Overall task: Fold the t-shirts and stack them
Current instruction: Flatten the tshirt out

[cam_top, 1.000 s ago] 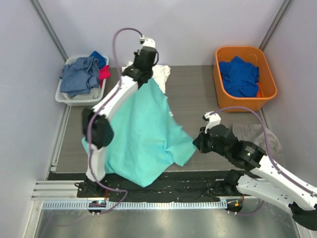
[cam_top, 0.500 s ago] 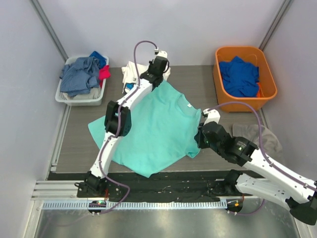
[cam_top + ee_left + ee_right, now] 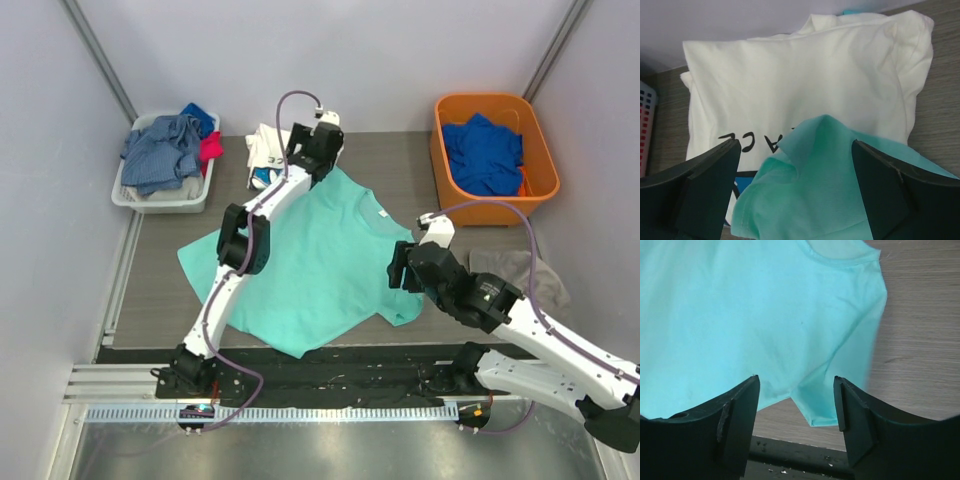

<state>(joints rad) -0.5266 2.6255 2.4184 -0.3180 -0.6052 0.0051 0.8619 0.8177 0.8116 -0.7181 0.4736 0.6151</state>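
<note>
Teal t-shirt [image 3: 320, 265] is no longer hanging off the left gripper [image 3: 795, 145] as it was a second ago. It's now lying spread out on the table [image 3: 400, 180]. The left arm is reaching further down than before, and the right gripper [image 3: 796, 379] is sitting slightly further from me than half a second ago.

Both tools are showing wide jaws with nothing between them; I'm seeing only cloth lying underneath each.

The shirt is lying mostly flat at mid-table, rotated: neckline pointing far-right, hem near-left, and one corner hanging over the dark strip at the near edge. I'm seeing a few soft wrinkles and no folds.

The left wrist camera is giving me what the overhead can't. The far sleeve is bunching up and overlapping the white t-shirt [image 3: 790, 85], covering part of its black lettering. That white shirt is lying folded at the back of the table.

The right wrist camera is showing the near-right sleeve and collar flat on the wood.

Only the overhead is showing the surroundings: an orange bin [image 3: 445, 170] with a blue garment [image 3: 485, 155] far right, a white basket [image 3: 150, 200] of clothes far left, and a grey cloth [image 3: 520, 270] beside the right arm.
</note>
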